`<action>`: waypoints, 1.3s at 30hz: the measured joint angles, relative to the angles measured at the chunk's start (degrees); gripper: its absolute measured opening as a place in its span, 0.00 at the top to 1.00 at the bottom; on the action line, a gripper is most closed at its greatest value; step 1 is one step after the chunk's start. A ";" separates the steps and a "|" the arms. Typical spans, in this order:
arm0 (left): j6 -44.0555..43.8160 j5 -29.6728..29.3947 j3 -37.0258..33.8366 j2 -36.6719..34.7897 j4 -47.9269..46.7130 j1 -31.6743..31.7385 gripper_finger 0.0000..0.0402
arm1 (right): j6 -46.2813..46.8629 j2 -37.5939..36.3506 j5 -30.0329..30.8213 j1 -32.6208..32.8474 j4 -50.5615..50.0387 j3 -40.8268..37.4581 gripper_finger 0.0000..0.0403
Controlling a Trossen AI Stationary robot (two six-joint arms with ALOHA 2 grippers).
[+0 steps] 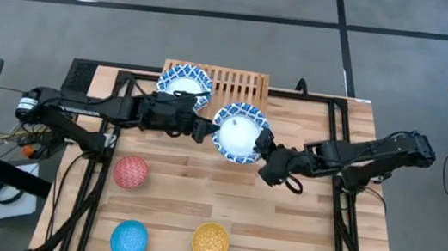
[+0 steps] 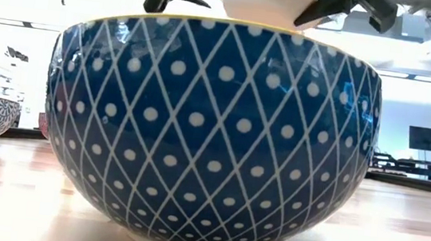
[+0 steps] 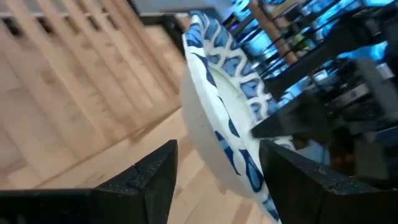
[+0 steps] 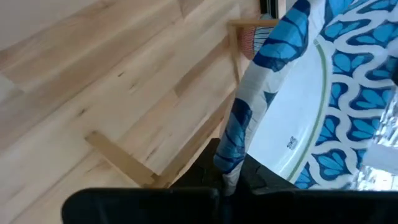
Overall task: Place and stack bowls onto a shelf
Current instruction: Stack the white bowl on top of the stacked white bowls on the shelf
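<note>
Both arms reach inward over the table's middle, near the shelf [image 1: 228, 81]. The right gripper [image 1: 266, 151] grasps the rim of a white blue-rimmed bowl [image 1: 239, 131], held aloft. The left gripper [image 1: 203, 129] straddles the opposite rim, fingers spread.

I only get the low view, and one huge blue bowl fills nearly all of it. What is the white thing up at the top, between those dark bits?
Observer: From above, it is a white bowl with a blue-patterned rim, just in front of the shelf. The right claw pinches its rim.
Visitor: And the other arm, is it helping?
Observer: The left claw sits at the bowl's opposite edge, with its fingers open.
Visitor: Is anything on the shelf already?
Observer: Yes, one matching bowl stands on the shelf's left end.
</note>
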 joint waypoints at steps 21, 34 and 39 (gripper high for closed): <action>0.88 2.77 0.20 0.50 1.08 0.98 0.99 | 13.71 -0.39 -0.45 0.71 4.95 0.00 0.78; 11.72 -2.45 15.79 0.43 -24.97 8.01 1.00 | 46.55 -5.97 2.60 -0.18 15.69 0.07 0.44; 14.69 -4.43 22.56 0.45 -37.82 13.81 1.00 | 57.79 -9.57 3.26 -3.38 13.36 0.00 0.43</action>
